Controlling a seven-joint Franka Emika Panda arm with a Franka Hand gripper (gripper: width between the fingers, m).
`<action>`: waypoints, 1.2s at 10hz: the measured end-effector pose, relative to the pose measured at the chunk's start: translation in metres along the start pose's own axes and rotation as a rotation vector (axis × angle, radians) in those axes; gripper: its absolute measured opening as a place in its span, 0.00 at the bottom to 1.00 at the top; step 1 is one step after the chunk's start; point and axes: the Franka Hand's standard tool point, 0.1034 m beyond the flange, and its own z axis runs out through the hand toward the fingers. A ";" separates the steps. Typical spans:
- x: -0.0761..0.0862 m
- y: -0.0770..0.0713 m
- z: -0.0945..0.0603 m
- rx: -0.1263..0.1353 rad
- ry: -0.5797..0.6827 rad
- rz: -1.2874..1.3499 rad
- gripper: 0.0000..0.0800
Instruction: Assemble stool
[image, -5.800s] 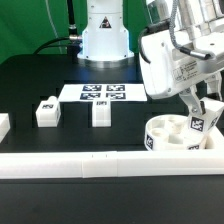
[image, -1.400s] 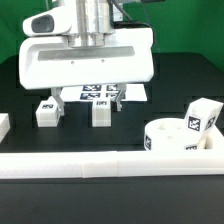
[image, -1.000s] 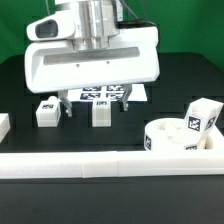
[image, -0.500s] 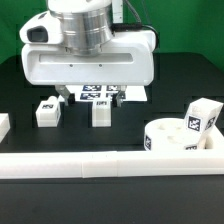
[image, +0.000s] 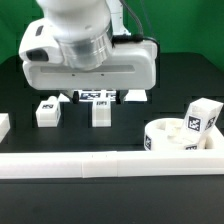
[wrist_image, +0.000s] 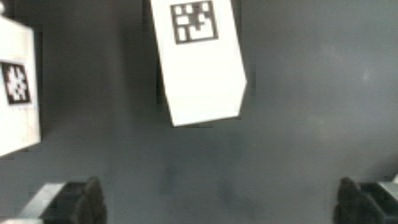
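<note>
While my bulky white wrist housing (image: 90, 65) fills the upper centre of the exterior view, the black surface (image: 180, 92) spreads below it. Along that frame's lower edge the long white rail (image: 100, 165) runs side to side. The round stool seat (image: 160, 140) sits at lower right, just behind the rail, with a tagged leg (image: 203, 118) standing up out of it. The marker board (image: 98, 96) lies at centre, partly hidden by me. On the surface stand a centre leg (image: 100, 114) and a left leg (image: 46, 111). My jaws are wide apart, holding nothing. In the wrist view the fingertips (wrist_image: 71, 200) flank bare surface, and a white leg (wrist_image: 205, 65) lies beyond them, untouched.
</note>
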 end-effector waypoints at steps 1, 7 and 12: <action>-0.007 0.002 0.011 0.002 -0.072 0.005 0.81; -0.018 0.003 0.035 -0.019 -0.398 -0.006 0.81; -0.016 0.005 0.055 -0.025 -0.380 0.001 0.81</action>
